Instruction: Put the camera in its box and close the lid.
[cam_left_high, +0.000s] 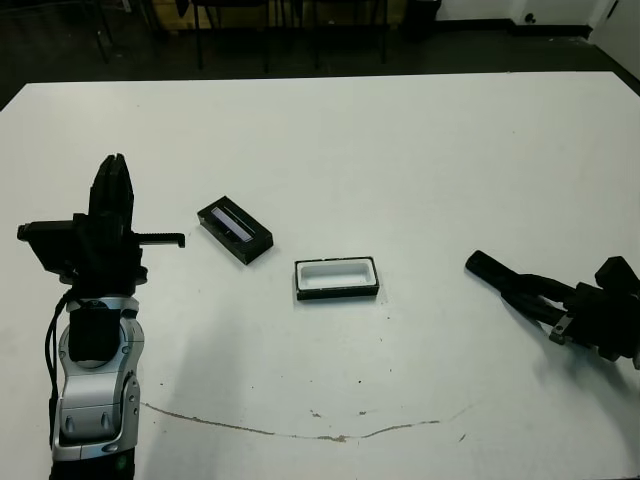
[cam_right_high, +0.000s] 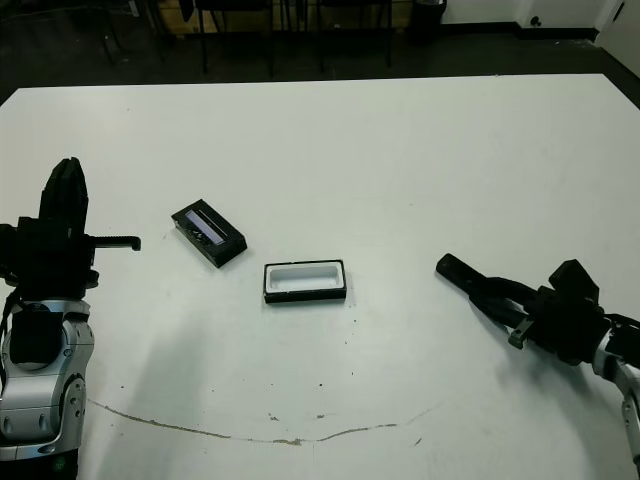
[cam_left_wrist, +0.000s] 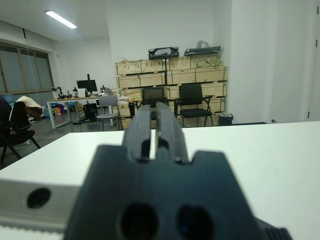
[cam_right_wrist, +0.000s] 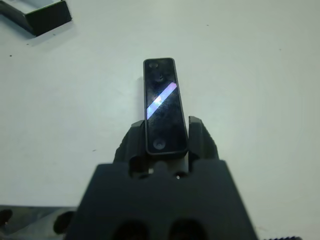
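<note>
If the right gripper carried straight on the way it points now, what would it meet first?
Probably the table top: the right gripper, shut on the camera, aims down at it, past the box's far side. Depth is unclear.

Wide bare white surface (cam_left_high: 420, 150) between the right gripper (cam_left_high: 492, 272) and the open box (cam_left_high: 337, 278), nothing in that path, lid (cam_left_high: 235, 230) lying just beyond the box's left corner, left gripper (cam_left_high: 112, 185) raised upright at the left edge, well apart.
</note>
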